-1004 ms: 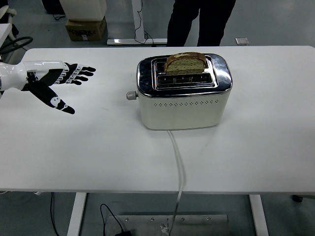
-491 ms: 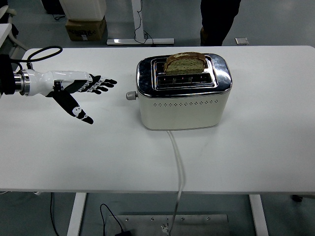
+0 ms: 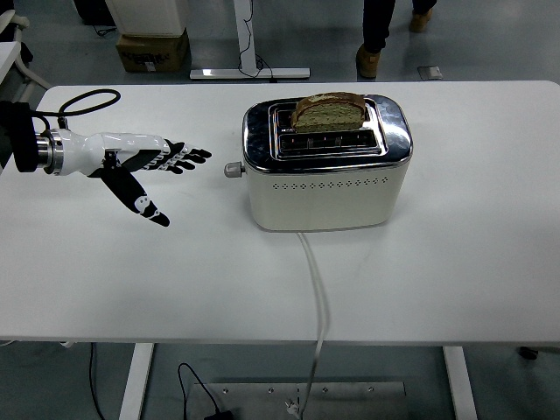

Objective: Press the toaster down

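Observation:
A cream toaster (image 3: 325, 187) with a chrome top stands at the table's middle. A slice of brown bread (image 3: 329, 112) sticks up from its far slot. A small grey lever knob (image 3: 232, 170) juts from the toaster's left end. My left hand (image 3: 162, 175) reaches in from the left, open, fingers spread flat and thumb hanging down. Its fingertips (image 3: 201, 156) are a short way left of the knob, not touching it. The right arm is out of view.
A white cord (image 3: 318, 297) runs from the toaster's front over the table's (image 3: 455, 262) near edge. A person's legs (image 3: 378, 35) show at the top. A cardboard box (image 3: 154, 51) sits on the floor behind.
My left hand has moved right toward the toaster's left end and stays open. The person behind the table has shifted a little to the right.

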`<action>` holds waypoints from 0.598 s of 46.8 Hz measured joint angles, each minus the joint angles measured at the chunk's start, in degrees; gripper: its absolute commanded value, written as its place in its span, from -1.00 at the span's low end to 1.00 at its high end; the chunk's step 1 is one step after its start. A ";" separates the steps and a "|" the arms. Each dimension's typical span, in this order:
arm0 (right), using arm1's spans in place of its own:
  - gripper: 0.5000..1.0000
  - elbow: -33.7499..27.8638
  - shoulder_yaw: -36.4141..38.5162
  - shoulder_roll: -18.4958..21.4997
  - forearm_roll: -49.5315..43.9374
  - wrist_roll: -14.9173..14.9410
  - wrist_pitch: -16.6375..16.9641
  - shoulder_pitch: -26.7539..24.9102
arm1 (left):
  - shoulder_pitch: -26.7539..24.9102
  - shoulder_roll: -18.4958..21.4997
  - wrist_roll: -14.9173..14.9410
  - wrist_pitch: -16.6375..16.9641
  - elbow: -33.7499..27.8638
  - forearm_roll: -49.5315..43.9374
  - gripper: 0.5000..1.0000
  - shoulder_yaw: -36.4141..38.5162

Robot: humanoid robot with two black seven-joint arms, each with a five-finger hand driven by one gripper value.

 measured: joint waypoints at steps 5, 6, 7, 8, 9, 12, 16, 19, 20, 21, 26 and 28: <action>0.99 0.00 0.00 0.00 0.00 0.00 0.00 0.00 | -0.13 -0.03 0.02 0.00 0.54 0.84 1.00 0.28; 0.99 0.00 0.00 0.00 0.00 0.00 0.00 0.00 | -0.15 -0.05 0.02 0.00 0.64 1.08 1.00 0.33; 0.99 0.00 0.00 0.00 0.00 0.00 0.00 0.00 | -0.16 -0.07 0.02 0.00 0.78 1.33 1.00 0.38; 0.99 0.00 0.00 0.00 0.00 0.00 0.00 0.00 | -0.19 -0.12 0.03 0.00 0.91 1.54 1.00 0.44; 0.99 0.00 0.00 0.00 0.00 0.00 0.00 0.00 | -0.23 -0.34 0.04 0.00 1.07 1.80 1.00 0.47; 0.99 0.00 0.00 0.00 0.00 0.00 -0.02 0.00 | -0.55 -1.45 0.05 -0.01 1.55 2.50 1.00 0.71; 0.99 0.00 0.00 0.00 0.00 0.00 -0.07 0.00 | -1.58 -2.26 0.05 -0.15 1.93 3.30 1.00 1.45; 1.00 0.00 0.00 0.00 0.00 0.00 -0.08 0.00 | -2.75 -2.35 0.04 -0.24 1.99 3.59 1.00 2.25; 0.99 0.00 0.00 0.00 0.00 -0.01 -0.08 0.00 | -3.32 -2.41 0.04 -0.30 2.00 3.64 1.00 2.62; 1.00 0.00 0.00 0.00 0.00 -0.02 -0.08 0.00 | -3.77 -2.44 0.03 -0.32 2.00 3.66 1.00 2.93; 0.99 0.00 0.00 0.00 0.01 -0.01 -0.08 0.00 | -5.84 -2.61 0.02 -0.44 1.96 3.68 1.00 4.68; 0.99 0.00 0.00 0.00 0.02 -0.01 -0.08 0.00 | -6.42 -2.69 0.02 -0.44 1.96 3.69 1.00 5.35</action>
